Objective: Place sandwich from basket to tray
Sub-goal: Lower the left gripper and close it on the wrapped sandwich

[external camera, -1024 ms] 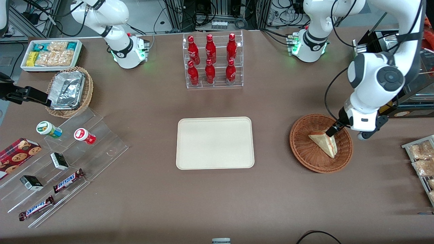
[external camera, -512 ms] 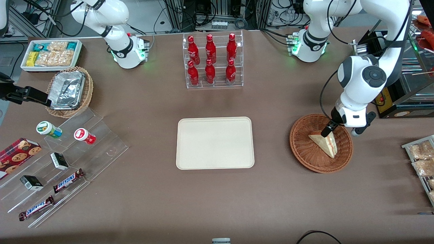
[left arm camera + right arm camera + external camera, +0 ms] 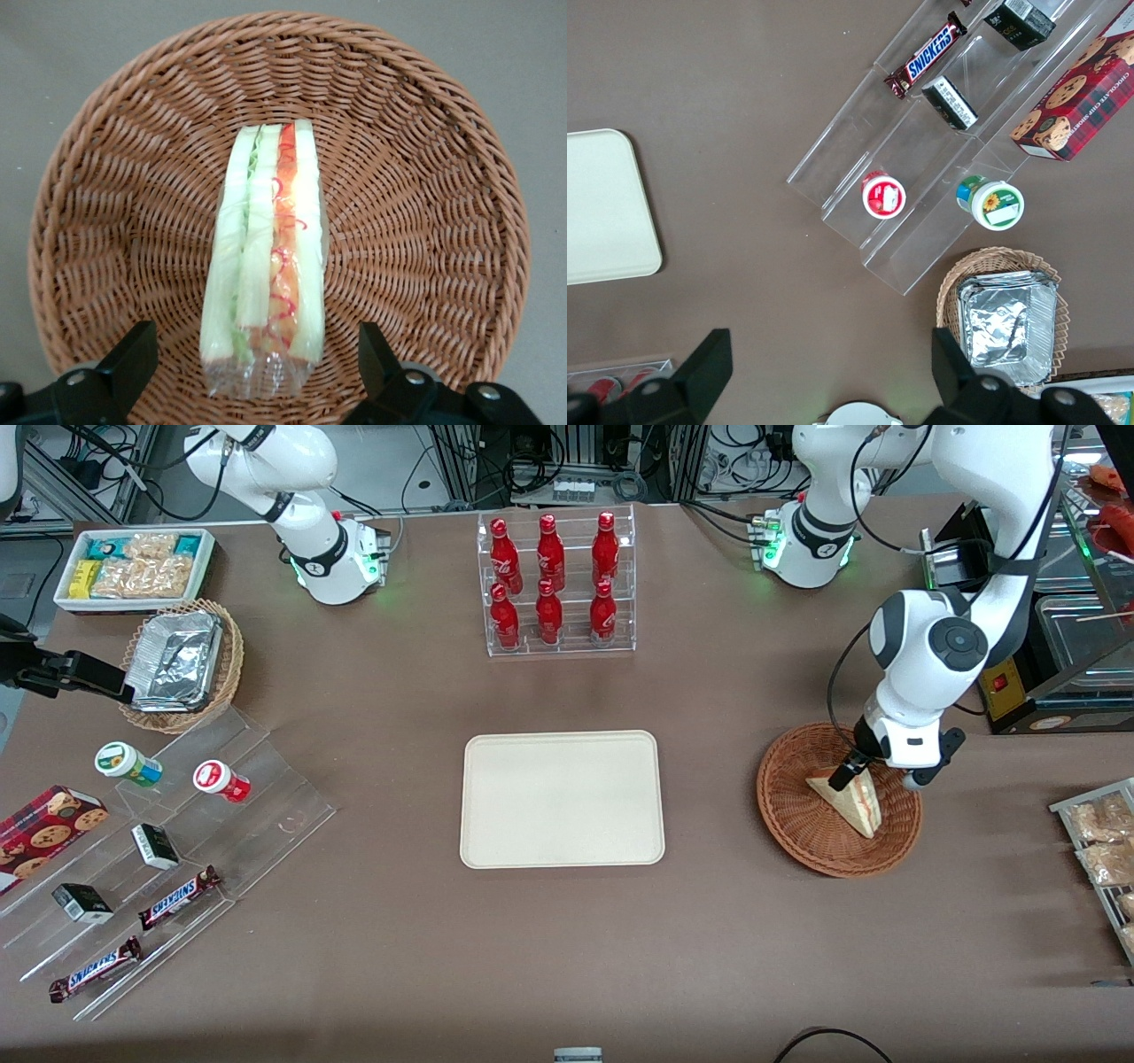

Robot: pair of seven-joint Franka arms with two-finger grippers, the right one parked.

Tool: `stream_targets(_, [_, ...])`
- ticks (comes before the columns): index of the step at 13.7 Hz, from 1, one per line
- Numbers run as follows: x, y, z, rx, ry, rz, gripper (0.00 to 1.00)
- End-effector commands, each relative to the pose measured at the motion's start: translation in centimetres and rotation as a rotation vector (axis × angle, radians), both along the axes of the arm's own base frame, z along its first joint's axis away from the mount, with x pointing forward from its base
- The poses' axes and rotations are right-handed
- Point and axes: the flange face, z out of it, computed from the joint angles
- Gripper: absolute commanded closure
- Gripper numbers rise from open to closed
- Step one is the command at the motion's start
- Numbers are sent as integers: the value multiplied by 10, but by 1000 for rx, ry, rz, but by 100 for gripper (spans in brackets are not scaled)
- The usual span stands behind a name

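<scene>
the brown table fills most of the front view, and the working left arm is seen coming down at the right of that frame from its base near the upper edge. the cream tray is laid flat at the centre of the front view, with nothing on it. the clear rack of red bottles stands above it in the frame, farther from the front camera.

the reddish-brown wicker basket is set at the right of centre in the front view, well apart from the tray and level with it. the sandwich is still lying in the basket, its point toward the lower right of the frame; in the left wrist view the wedge is seen wrapped in clear film, with the cut edge facing the camera and the green and red-orange layers showing between the white slices.

the gripper is held low over the upper end of the sandwich, inside the basket rim. its fingers are spread open, one on each side of the sandwich's nearer end, and no contact with the wrapper is seen.
</scene>
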Motion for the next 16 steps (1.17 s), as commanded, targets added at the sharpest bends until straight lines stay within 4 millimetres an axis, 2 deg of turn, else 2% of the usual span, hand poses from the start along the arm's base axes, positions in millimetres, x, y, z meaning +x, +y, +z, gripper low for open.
stream_targets(1, [2, 0, -9, -4, -9, 12, 0])
stream_targets(6, [4, 1, -26, -4, -9, 8, 3])
stream_targets(7, [4, 1, -27, -4, -8, 8, 13])
stream_targets(8, [4, 1, -27, -4, -8, 8, 39])
stream_targets(9, [4, 1, -27, -4, -8, 10, 69])
stream_targets(10, [4, 2, -27, -3, -8, 8, 92])
stream_targets(11, [5, 3, -25, -2, -11, 5, 100])
stream_targets(14, [8, 3, -18, -2, -23, 3, 100])
stream_targets(16, [11, 2, -5, -1, -42, 0, 100])
